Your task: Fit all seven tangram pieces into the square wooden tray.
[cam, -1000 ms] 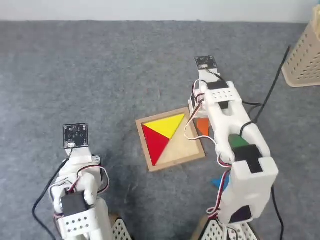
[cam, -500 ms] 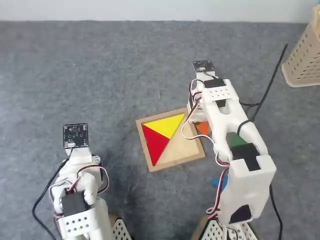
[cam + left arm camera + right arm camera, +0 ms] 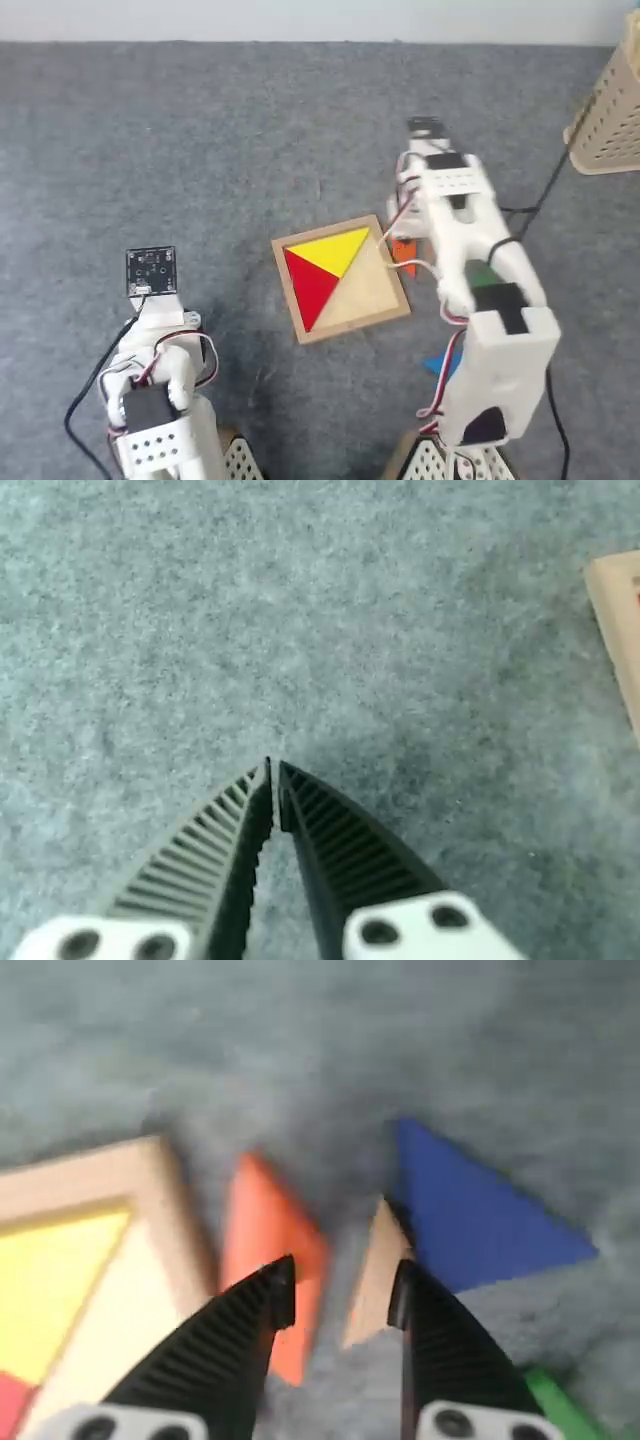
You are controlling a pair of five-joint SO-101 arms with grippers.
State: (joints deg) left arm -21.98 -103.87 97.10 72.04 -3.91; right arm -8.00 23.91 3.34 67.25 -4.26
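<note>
The square wooden tray lies mid-table with a yellow triangle and a red triangle in it. My right arm hangs over the pieces just right of the tray. In the right wrist view my right gripper is open above the carpet. An orange triangle lies by one finger, and a pale wood-coloured piece sits between the fingers, next to a blue triangle. A green piece shows nearby. My left gripper is shut over bare carpet, near the table's front left.
A slatted beige basket stands at the back right. A corner of the tray reaches into the left wrist view. Another blue piece lies beside the right arm's base. Grey carpet covers the table.
My right arm has shifted a little to the right, over the loose pieces beside the tray. The left arm has kept still.
</note>
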